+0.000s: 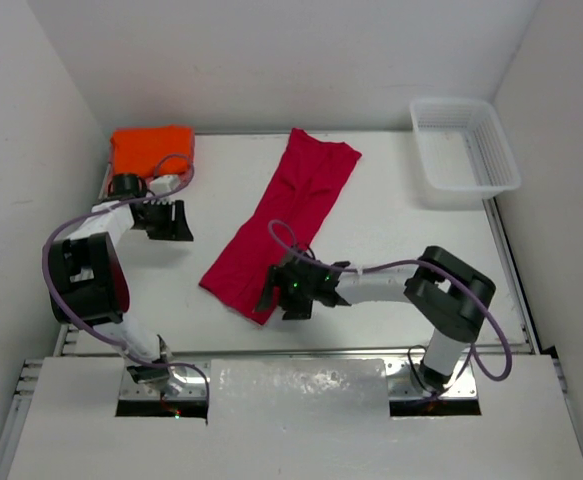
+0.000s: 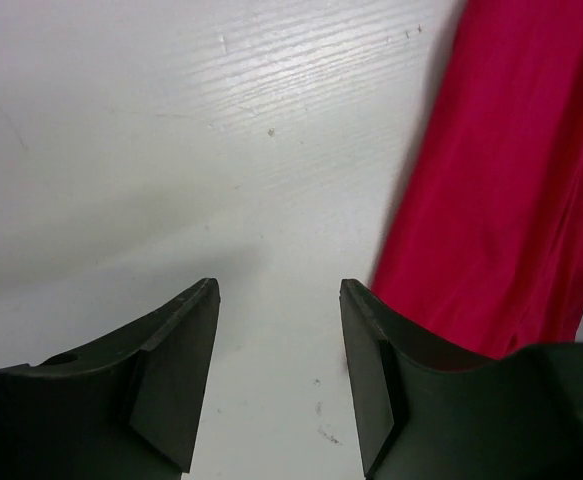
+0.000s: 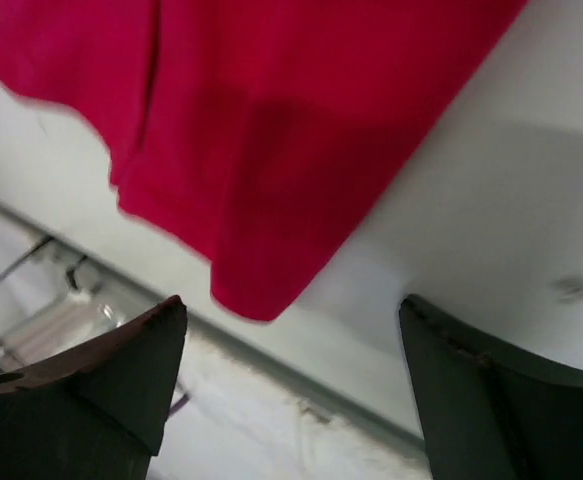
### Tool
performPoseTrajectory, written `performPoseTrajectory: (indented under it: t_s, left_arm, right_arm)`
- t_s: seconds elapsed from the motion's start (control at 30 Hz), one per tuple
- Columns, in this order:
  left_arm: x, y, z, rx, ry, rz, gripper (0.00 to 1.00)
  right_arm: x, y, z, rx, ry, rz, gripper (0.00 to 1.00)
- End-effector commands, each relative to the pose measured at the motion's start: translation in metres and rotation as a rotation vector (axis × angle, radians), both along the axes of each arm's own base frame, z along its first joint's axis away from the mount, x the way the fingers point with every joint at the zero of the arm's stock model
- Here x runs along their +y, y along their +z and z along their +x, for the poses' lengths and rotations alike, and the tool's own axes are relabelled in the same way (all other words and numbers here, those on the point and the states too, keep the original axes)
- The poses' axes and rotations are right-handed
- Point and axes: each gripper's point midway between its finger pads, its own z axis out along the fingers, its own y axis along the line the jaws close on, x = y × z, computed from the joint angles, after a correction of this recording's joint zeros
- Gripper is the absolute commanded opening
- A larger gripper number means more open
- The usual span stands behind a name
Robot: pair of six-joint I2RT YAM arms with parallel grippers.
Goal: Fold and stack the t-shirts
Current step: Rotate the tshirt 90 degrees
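We find the red t-shirt (image 1: 291, 200) lying flat on the white table (image 1: 401, 230) as a long, narrow strip, running on a slant from the far centre towards the near edge. The orange t-shirt (image 1: 151, 150) sits folded in the far left corner, well apart from the red one. The right gripper (image 3: 291, 302) stands at the near end of the red t-shirt; its jaws are spread wide with nothing between them, and the cloth's near corner lies just ahead of them. The left gripper (image 2: 279, 290) is over bare table between the two t-shirts, jaws parted and empty, the red cloth off to its right. A white mesh basket (image 1: 466, 188) occupies the far right corner.
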Motion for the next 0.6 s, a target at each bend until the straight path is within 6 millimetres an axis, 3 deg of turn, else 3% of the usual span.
performPoseTrajectory:
  t_s: [0.0,0.1,0.23,0.33,0.43,0.53,0.57]
  left_arm:
    - [0.003,0.02,0.019,-0.088,0.029,0.011,0.49]
    - [0.003,0.023,0.015,-0.093,0.024,0.022,0.49]
    - [0.002,0.023,0.014,-0.098,0.019,0.024,0.49]
    - [0.003,0.029,0.013,-0.111,0.02,0.028,0.49]
    - [0.003,0.035,0.014,-0.123,0.018,0.028,0.49]
    - [0.002,0.036,0.011,-0.125,0.016,0.028,0.49]
    - [0.001,0.037,0.011,-0.125,0.014,0.028,0.49]
  right_arm:
    - [0.038,0.001,-0.029,0.125,-0.086,0.168,0.82]
    - [0.047,-0.007,-0.044,0.164,-0.089,0.177,0.77]
    - [0.045,-0.017,-0.044,0.194,-0.173,0.197,0.75]
    - [0.018,-0.035,-0.042,0.206,-0.297,0.153,0.71]
    - [-0.026,-0.057,-0.042,0.186,-0.38,0.024,0.68]
    - [-0.044,-0.053,-0.027,0.107,-0.399,-0.038,0.64]
    - [-0.039,-0.05,-0.021,0.086,-0.378,-0.036,0.64]
